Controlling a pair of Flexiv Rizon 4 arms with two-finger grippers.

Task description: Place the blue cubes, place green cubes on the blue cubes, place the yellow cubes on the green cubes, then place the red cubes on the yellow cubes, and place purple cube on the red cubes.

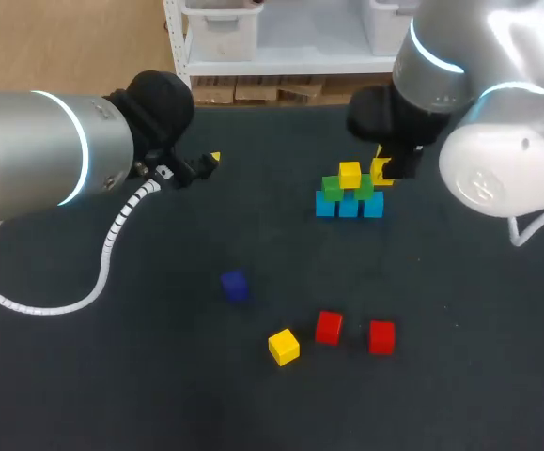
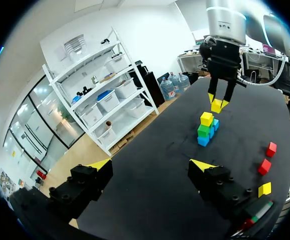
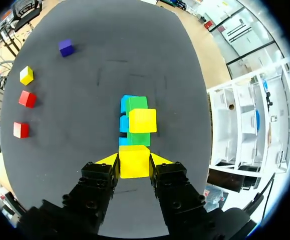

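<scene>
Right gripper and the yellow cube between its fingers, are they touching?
Touching. The right wrist view shows the right gripper with both fingertips pressed against opposite sides of the yellow cube, with no gap on either side.

No text, label, number or sign can be read in any view. The small coloured cubes (image 1: 349,175) and the black worktop (image 1: 112,385) show only plain surfaces.

Light: bright, even, from overhead.
Shadows: faint, soft-edged on the dark bench (image 1: 159,395).
Glare: pale sheen on left arm (image 1: 27,150) and right arm (image 1: 506,164).
</scene>
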